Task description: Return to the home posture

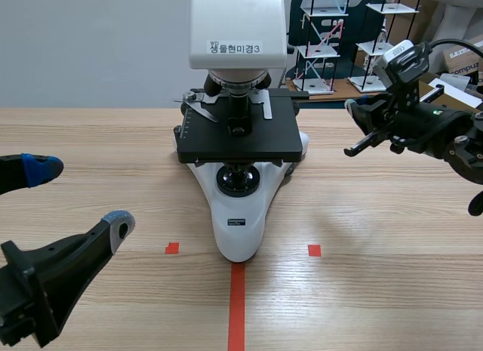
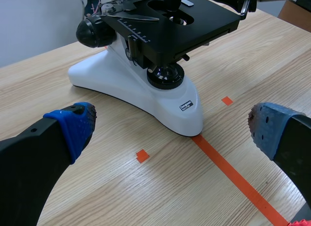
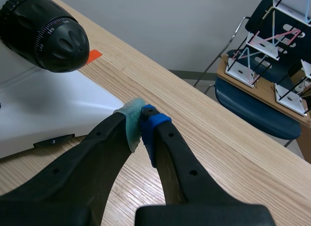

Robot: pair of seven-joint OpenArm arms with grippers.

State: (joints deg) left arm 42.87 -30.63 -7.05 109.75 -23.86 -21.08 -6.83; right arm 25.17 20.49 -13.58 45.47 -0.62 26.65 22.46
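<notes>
Down in front, the left gripper (image 1: pixel 79 198) hangs low over the pale wooden table (image 1: pixel 377 290), its two black fingers spread wide with nothing between them, blue dotted pads (image 2: pixel 77 124) facing each other across the gap. Just ahead of it, the orange-red tape line (image 1: pixel 237 306) runs straight up to the rounded nose of the white and black microscope (image 1: pixel 240 215), which stands upright at the middle of the table, a small tape square on either side of its base. Above that base sits the flat black stage (image 1: pixel 238 136), and over it the white head. Moving back and to the right, the right gripper (image 3: pixel 141 120) is raised above the table beside the stage, fingers closed tight, grey-green pad pressed against blue pad, gripping nothing. It is close to the microscope's white base, and the black ribbed focus knob (image 3: pixel 46 31) is just ahead of it. Beyond the table's far edge stands a black and white wire rack (image 1: pixel 324 41).
</notes>
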